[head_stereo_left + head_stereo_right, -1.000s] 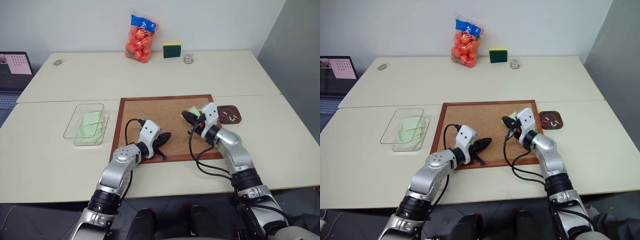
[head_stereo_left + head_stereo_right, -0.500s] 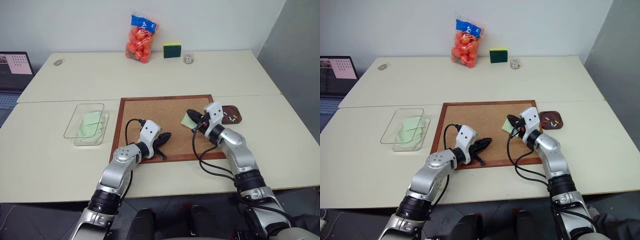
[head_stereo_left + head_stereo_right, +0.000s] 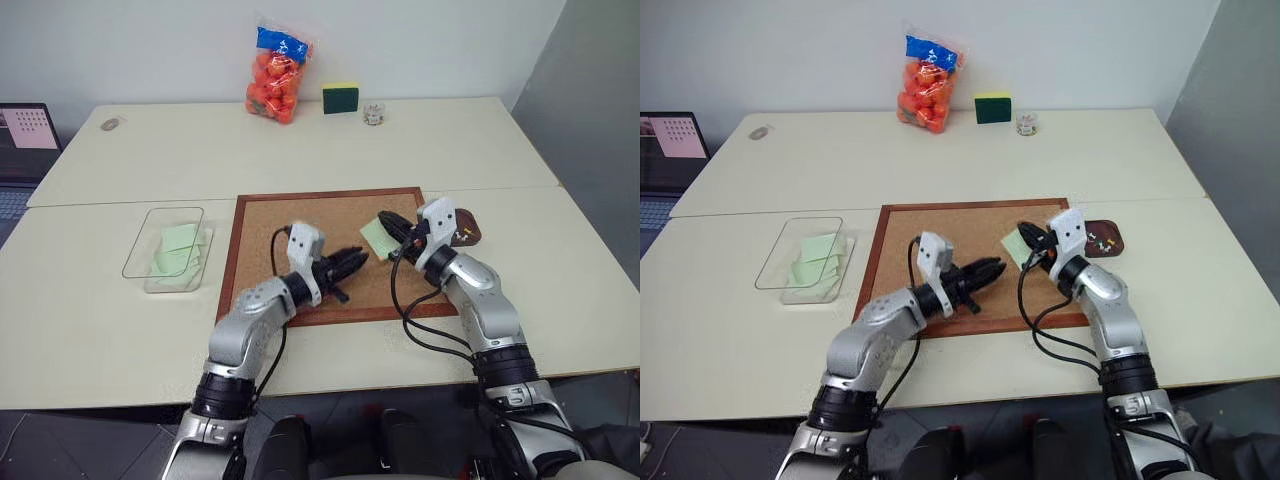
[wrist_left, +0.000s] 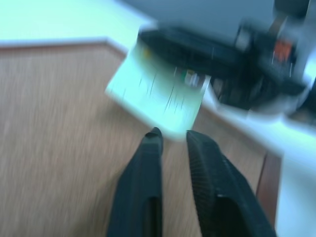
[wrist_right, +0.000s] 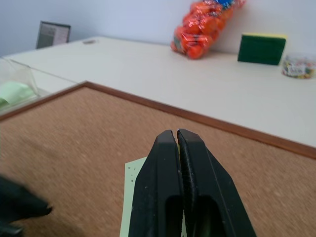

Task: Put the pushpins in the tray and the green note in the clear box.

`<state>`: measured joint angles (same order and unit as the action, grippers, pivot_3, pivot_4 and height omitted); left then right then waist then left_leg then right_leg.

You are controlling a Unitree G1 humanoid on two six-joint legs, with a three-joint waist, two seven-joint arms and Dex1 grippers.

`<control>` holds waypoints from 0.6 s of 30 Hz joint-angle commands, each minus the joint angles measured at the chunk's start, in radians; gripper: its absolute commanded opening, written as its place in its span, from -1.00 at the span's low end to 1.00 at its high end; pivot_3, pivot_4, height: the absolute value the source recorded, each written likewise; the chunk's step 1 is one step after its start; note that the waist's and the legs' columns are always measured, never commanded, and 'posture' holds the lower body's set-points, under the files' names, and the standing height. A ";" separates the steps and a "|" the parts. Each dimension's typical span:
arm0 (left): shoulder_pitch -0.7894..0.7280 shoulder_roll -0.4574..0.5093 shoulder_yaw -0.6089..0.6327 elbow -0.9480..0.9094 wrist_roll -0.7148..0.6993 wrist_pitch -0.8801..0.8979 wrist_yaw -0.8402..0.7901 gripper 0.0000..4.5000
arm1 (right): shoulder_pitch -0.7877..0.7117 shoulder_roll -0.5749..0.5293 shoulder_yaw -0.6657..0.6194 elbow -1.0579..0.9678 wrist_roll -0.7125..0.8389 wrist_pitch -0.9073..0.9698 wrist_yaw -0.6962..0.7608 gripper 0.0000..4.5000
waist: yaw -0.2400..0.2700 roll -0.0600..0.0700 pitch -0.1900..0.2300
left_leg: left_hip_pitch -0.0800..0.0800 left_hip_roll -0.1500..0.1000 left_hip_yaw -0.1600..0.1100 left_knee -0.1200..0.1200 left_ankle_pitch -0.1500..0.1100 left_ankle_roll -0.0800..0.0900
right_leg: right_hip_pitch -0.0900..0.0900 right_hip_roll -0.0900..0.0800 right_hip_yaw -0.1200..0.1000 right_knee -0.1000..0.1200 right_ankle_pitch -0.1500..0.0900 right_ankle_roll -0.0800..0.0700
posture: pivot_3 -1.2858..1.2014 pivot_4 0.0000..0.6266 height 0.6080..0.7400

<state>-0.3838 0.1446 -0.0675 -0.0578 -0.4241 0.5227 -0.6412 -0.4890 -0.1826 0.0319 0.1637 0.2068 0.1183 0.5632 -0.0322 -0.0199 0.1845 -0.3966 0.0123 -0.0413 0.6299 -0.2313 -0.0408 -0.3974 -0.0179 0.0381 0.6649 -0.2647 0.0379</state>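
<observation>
Pale counter (image 3: 560, 290), carrying cork board (image 3: 290, 215), clear box (image 3: 150, 265), brown tray (image 3: 470, 228), orange bag (image 3: 272, 85), sponge (image 3: 340, 98), small jar (image 3: 374, 113)

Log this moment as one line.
right claw: shut on note over cork board | left claw: slightly open, near note | box: notes inside

An office or lab test room — plain white wall (image 3: 150, 45), two pale counters (image 3: 200, 150) pushed together, a laptop (image 3: 22, 135) open at the left edge. Desk goods lie about: a cork board (image 3: 300, 215), a clear box (image 3: 165, 245) of green notes — plus a sponge (image 3: 340, 98) and a bag of orange balls (image 3: 274, 78).
</observation>
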 commanded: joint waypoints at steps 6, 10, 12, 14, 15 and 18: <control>-0.004 -0.011 0.034 -0.045 -0.095 0.062 -0.001 0.29 | 0.003 0.003 -0.008 -0.141 0.047 0.066 -0.008 -1.00 | 0.001 0.000 0.000 | -0.002 -0.001 0.000 0.000 0.000 0.000 | -0.001 -0.001 0.000 -0.001 0.000 0.000 | 0.03 -0.52 1.00; -0.004 -0.011 0.042 -0.042 -0.107 0.071 0.006 0.60 | 0.009 0.000 -0.016 -0.180 0.062 0.093 -0.014 -1.00 | 0.001 0.000 0.000 | -0.003 -0.001 0.000 0.000 0.000 0.000 | -0.003 -0.001 0.000 -0.001 0.000 -0.001 | 0.03 -0.52 1.00; -0.006 -0.015 0.054 -0.036 -0.118 0.076 0.011 0.78 | 0.011 -0.001 -0.022 -0.200 0.076 0.110 -0.017 -1.00 | 0.001 0.000 0.000 | -0.003 -0.001 0.001 0.000 0.000 0.000 | -0.004 -0.001 0.001 0.000 0.001 -0.001 | 0.03 -0.52 1.00; -0.010 -0.019 0.065 -0.032 -0.128 0.084 0.015 0.93 | 0.014 0.001 -0.027 -0.216 0.093 0.127 -0.019 -1.00 | 0.001 0.000 0.000 | -0.003 -0.001 0.001 0.000 0.000 0.000 | -0.004 -0.001 0.001 0.000 0.001 -0.001 | 0.03 -0.52 1.00; -0.014 -0.025 0.072 -0.029 -0.137 0.089 0.018 0.98 | 0.015 0.005 -0.032 -0.227 0.108 0.140 -0.019 -1.00 | 0.001 0.000 0.000 | -0.003 -0.001 0.001 0.000 0.000 0.000 | -0.004 -0.001 0.001 0.000 0.001 -0.001 | 0.03 -0.52 1.00; -0.026 -0.038 0.091 -0.018 -0.160 0.095 0.029 0.98 | 0.019 0.012 -0.038 -0.257 0.149 0.178 -0.018 -1.00 | 0.001 0.000 0.000 | -0.003 0.000 0.001 0.000 0.000 0.000 | -0.004 0.000 0.001 0.000 0.001 -0.001 | 0.03 -0.52 1.00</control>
<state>-0.3858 0.1196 0.0033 -0.0673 -0.5457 0.6127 -0.6199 -0.4700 -0.1789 0.0173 -0.0257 0.3018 0.2712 0.5433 -0.0313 -0.0199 0.1845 -0.4000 0.0118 -0.0405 0.6300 -0.2313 -0.0408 -0.4016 -0.0184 0.0388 0.6650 -0.2642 0.0370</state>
